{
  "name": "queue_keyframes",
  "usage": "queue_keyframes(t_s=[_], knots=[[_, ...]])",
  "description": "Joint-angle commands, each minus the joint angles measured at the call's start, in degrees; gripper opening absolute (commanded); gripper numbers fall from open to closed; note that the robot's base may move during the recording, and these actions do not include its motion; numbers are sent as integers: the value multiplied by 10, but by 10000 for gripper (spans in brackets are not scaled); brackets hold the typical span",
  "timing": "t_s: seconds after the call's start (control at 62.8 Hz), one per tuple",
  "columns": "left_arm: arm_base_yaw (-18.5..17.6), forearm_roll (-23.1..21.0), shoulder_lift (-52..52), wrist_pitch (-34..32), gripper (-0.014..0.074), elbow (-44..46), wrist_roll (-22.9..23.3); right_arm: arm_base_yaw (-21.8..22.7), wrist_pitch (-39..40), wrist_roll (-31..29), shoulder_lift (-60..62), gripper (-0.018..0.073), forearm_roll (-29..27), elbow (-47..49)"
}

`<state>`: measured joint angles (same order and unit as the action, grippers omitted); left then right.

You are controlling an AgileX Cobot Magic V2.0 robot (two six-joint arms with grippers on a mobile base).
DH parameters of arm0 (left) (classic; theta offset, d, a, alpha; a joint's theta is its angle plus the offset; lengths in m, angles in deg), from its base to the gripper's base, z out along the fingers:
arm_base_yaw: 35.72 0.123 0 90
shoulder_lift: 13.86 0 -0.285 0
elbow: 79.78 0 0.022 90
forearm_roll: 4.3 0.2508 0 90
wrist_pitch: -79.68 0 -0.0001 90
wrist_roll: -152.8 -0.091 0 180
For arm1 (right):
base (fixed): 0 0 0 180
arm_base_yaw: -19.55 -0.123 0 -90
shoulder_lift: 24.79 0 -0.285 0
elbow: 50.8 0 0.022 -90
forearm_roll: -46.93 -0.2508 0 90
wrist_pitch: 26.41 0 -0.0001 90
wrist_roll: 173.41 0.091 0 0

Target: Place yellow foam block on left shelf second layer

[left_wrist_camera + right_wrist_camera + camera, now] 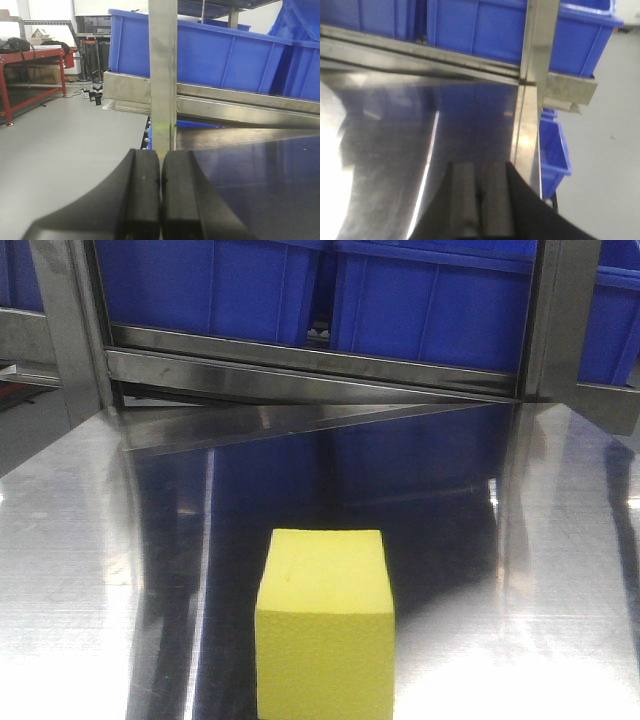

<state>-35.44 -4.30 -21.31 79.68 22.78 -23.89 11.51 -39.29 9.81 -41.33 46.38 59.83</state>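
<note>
The yellow foam block (325,625) stands at the lower centre of the front view, flat on the shiny steel bench (90,570), its top face and one textured side towards the camera, its lower edge cut off by the frame. Nothing touches it, and only this view shows it. Behind it, across the top of the frame, a steel shelf rail (300,365) carries blue bins (210,285), whose colour is mirrored in the bench top. The front view shows neither claw; the wrist views do. The left claw (160,157) sits at the bottom centre of its view with its two black pads pressed together and nothing between them, in line with a steel upright post (163,75). To the left of that post, this view shows grey floor (60,140) and a red-framed table (30,55) at the upper left. The right claw (481,170) is likewise closed up and holds nothing, over the bench surface, with another post (540,40) to its upper right.
</note>
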Motion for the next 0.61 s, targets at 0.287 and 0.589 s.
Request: queue_keyframes(t_s=[0.287,0.589], knots=[[-3,-3,10,-46,124,-15,2,-25,23,6,-208,55,6,114],[-3,-3,10,-46,124,-15,2,-136,-45,40,-313,147,6,195]])
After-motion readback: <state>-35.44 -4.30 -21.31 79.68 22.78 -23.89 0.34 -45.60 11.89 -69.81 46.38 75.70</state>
